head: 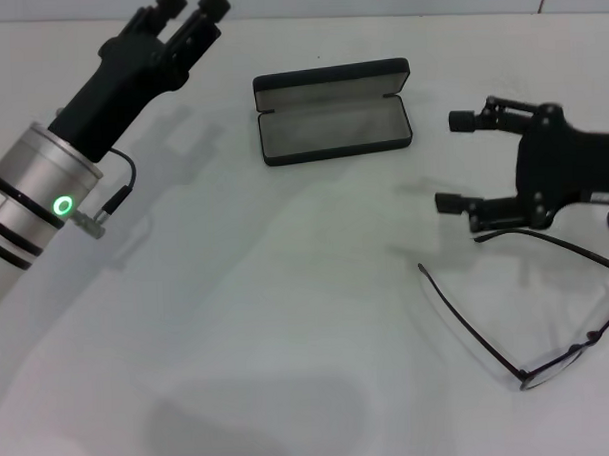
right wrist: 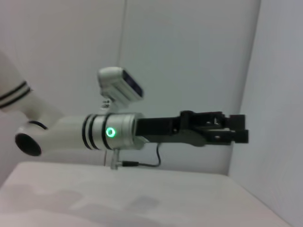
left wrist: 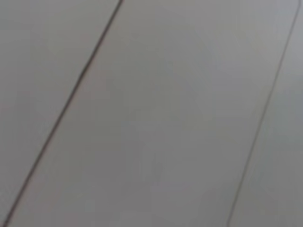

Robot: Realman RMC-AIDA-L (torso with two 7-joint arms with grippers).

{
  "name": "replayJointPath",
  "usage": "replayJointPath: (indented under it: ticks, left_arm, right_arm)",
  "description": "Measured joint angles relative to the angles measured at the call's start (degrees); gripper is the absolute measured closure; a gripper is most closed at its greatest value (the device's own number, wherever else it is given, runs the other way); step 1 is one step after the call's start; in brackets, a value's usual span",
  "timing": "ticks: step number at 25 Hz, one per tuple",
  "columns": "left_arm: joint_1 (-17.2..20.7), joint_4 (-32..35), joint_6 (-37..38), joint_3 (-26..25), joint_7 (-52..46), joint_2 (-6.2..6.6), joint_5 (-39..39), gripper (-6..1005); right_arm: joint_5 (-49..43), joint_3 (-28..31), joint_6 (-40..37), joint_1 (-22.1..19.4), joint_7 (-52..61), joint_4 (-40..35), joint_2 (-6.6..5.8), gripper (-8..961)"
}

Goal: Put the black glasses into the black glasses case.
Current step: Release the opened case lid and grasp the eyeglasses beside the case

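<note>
Right end effector (head: 462,162) sits at the right edge of the head view, well above the white worktop (head: 288,319), and we see its two fingers (head: 466,120) spread wide with nothing between them. Its lower finger appears in that view just above the end of one temple arm of the black glasses (head: 549,365); they do not touch.

We find the glasses lying unfolded on the worktop in the lower right of the head view, lenses toward the right edge and both temple arms stretched out, one reaching toward the frame's middle.

We see the black glasses case (head: 332,112) at upper centre, standing open with its grey lining showing and nothing inside, well apart from the glasses.

Our left end effector (head: 189,10) is raised in the upper left corner of the head view, away from both things; in the right wrist view it (right wrist: 236,132) shows side-on, and its fingers are partly open, holding nothing. Our left wrist view shows only a plain grey surface crossed by thin lines.
</note>
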Motion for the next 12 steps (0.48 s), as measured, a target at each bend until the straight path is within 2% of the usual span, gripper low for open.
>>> replayJointPath:
  ticks: [3,6,12]
  left_arm:
    - [-0.16,-1.11,-0.23,0.08,1.17,-0.04,-1.56,376]
    - [-0.29,-1.69,-0.34,0.15,2.65,0.11,-2.34,277]
    - [-0.53,-1.74,-0.33,-0.07,5.48,0.07,-2.67,287]
  right_arm:
    - [-3.93,-0.41,-0.33,0.91,5.49,-4.91,-1.42,94]
    - [-15.4,-0.46,-6.1,3.03,11.04,-13.04,-2.74,94]
    - [-31.94,-0.07,-23.45,10.57,19.17,-25.1,-4.2,95]
